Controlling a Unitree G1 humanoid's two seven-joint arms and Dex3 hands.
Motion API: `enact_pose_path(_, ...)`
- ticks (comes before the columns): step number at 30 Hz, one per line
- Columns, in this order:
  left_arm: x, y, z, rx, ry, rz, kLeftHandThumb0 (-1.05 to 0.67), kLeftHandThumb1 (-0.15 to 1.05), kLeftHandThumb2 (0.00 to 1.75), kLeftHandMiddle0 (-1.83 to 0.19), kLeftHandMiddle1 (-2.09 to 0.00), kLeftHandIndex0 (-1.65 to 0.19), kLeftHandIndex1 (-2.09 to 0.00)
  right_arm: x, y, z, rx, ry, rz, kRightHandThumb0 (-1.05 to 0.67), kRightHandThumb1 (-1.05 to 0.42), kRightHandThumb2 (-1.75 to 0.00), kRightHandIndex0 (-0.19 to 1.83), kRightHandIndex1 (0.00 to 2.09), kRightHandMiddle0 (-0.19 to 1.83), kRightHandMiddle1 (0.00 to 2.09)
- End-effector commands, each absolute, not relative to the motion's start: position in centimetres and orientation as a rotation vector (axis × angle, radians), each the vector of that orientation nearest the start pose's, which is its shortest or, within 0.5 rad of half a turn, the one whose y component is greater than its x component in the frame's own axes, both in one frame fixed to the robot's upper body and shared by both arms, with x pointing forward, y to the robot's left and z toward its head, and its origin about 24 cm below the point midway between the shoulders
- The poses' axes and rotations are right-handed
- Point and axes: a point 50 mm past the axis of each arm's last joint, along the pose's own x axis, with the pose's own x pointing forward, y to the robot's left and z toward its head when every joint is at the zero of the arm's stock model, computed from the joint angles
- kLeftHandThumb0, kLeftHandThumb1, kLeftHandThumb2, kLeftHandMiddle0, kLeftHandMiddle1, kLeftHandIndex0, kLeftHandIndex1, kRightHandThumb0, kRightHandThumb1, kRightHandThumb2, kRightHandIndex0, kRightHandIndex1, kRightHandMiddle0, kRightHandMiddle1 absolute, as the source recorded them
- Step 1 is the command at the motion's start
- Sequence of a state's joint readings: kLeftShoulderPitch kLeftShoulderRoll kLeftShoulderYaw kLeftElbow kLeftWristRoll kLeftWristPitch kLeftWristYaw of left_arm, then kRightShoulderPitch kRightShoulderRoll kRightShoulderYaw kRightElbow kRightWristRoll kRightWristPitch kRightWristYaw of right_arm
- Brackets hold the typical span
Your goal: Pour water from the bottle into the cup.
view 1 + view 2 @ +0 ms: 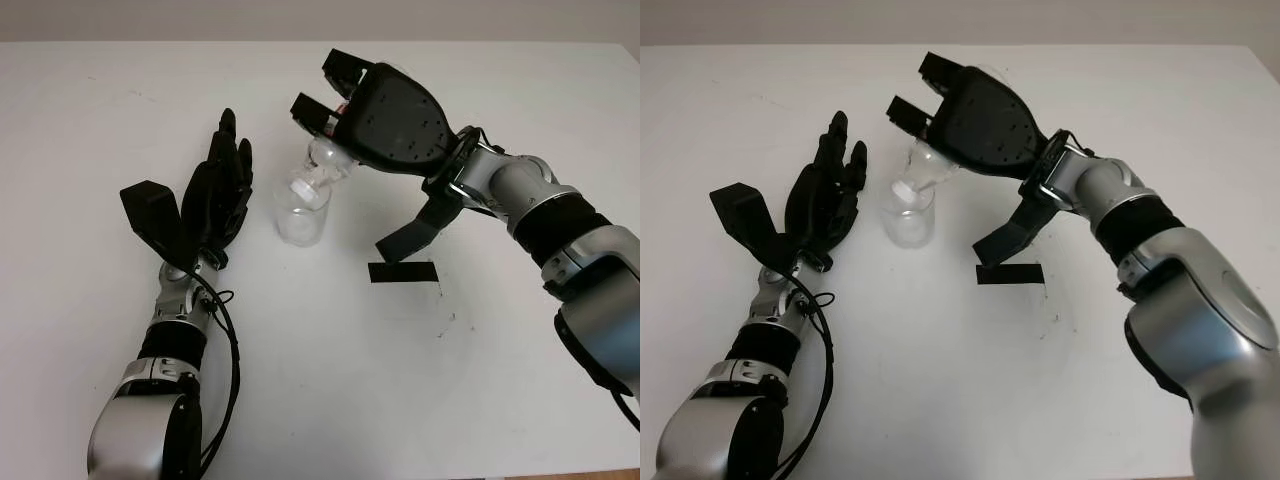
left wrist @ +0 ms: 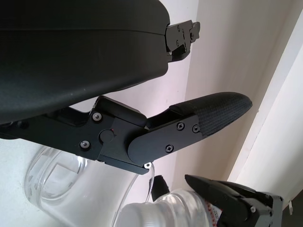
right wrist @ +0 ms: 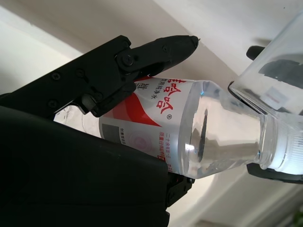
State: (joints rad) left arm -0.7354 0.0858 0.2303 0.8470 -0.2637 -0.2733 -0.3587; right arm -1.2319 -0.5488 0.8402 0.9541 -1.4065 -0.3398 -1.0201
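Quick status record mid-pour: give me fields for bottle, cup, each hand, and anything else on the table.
bottle: clear plastic bottle with red and white label, tipped over, neck at the cup's rim
cup: clear cup, upright on the white table
right hand: right hand shut on the bottle, above and behind the cup
left hand: left hand open, beside the cup, not touching it
other: black tape strip on the table near the cup
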Motion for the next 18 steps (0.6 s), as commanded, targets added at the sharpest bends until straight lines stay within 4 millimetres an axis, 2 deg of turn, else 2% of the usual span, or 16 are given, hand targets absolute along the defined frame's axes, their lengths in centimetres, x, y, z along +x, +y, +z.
enact_pose_path(1,36.90,15.07,8.28,-0.258,-0.137,-0.252,-0.85,1.05,0.79,0.19,0.00,0.19,0.00,38.35,-11.18,22.80,-1.956,-1.591,0.017,-0.51,-1.05,-0.27,1.20,2.09,0.29,2.07)
enact_pose_path(8,36.93,15.12,8.33,-0.246,-0.138,-0.252,-0.84,1.05,0.81,0.19,0.00,0.19,0.00,38.31,-11.15,22.80,-1.922,-1.616,-0.020,-0.49,-1.05,-0.32,1.22,2.09,0.33,2.09)
enact_pose_path(15,36.97,15.14,8.36,-0.253,-0.137,-0.251,-0.85,1.05,0.79,0.19,0.00,0.19,0.00,38.38,-11.49,22.84,-1.863,-1.549,-0.060,-0.50,-1.05,-0.36,1.23,2.09,0.38,2.09)
enact_pose_path(17,36.94,15.15,8.36,-0.249,-0.137,-0.256,-0.84,1.05,0.79,0.19,0.00,0.19,0.00,38.38,-11.61,22.99,-1.818,-1.499,-0.080,-0.50,-1.05,-0.42,1.25,2.09,0.47,2.09)
enact_pose_path(18,36.93,15.17,8.36,-0.245,-0.139,-0.258,-0.84,1.05,0.80,0.19,0.00,0.19,0.00,38.30,-11.72,23.11,-1.735,-1.463,-0.111,-0.51,-1.05,-0.46,1.27,2.09,0.57,2.09)
